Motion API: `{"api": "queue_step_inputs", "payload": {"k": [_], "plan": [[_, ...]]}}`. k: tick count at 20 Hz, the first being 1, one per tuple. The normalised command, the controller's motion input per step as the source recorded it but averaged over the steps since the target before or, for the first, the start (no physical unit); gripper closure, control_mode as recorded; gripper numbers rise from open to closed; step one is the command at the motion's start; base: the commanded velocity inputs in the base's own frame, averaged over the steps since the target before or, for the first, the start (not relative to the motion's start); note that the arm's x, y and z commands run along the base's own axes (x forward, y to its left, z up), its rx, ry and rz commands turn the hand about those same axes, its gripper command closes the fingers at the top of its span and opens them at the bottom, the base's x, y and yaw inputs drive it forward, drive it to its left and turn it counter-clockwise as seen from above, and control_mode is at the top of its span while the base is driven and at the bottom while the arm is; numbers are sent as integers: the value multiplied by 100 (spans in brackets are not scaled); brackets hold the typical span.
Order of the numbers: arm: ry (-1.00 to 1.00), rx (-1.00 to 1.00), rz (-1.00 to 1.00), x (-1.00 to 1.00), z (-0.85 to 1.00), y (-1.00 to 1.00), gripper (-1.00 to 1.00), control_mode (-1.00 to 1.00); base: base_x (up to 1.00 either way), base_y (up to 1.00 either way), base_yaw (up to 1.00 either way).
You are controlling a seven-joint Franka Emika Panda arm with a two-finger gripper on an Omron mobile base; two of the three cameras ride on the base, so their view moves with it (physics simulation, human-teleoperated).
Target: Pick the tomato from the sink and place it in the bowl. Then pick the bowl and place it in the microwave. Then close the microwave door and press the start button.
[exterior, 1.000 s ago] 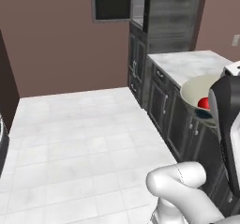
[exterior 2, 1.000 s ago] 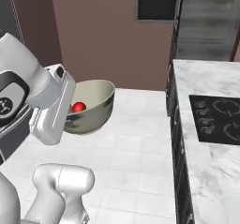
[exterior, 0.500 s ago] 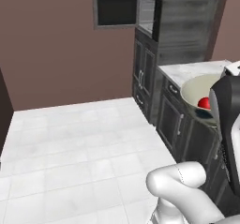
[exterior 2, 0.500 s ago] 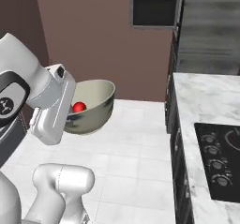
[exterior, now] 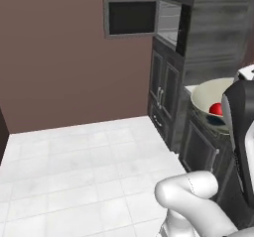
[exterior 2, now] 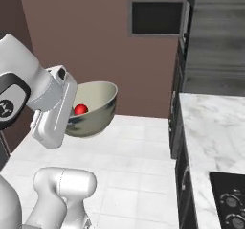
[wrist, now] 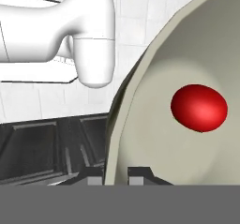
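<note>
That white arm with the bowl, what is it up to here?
The arm is carrying a cream bowl with a small red tomato lying inside it, lifted above the tiled floor. Its gripper has its jaws shut on the bowl's rim. Ahead, up in the dark cabinet wall, the microwave stands with its door swung open, so the bowl is not yet inside it.

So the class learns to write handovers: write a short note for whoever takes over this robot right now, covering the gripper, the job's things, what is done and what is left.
Gripper: shut on the rim of the bowl, carried in the air above the floor.
Tomato: lying inside the bowl.
Microwave: up ahead in the wall of cabinets, its door swung open.
Done: tomato in bowl, bowl picked up.
Left: set bowl in microwave, shut door, press start.
</note>
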Motion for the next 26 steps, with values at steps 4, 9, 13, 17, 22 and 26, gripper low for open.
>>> {"api": "queue_step_inputs", "payload": {"k": [4, 9, 13, 17, 22, 26], "plan": [[0, 0, 0, 0, 0, 0, 100, 100, 100, 0, -7], [0, 0, 0, 0, 0, 0, 100, 100, 100, 0, -36], [0, 0, 0, 0, 0, 0, 100, 100, 91, 12, -67], [0, 0, 0, 0, 0, 0, 100, 100, 76, 47, -77], [0, 0, 0, 0, 0, 0, 100, 100, 80, 68, -77], [0, 0, 0, 0, 0, 0, 100, 100, 71, 90, -70]]}}
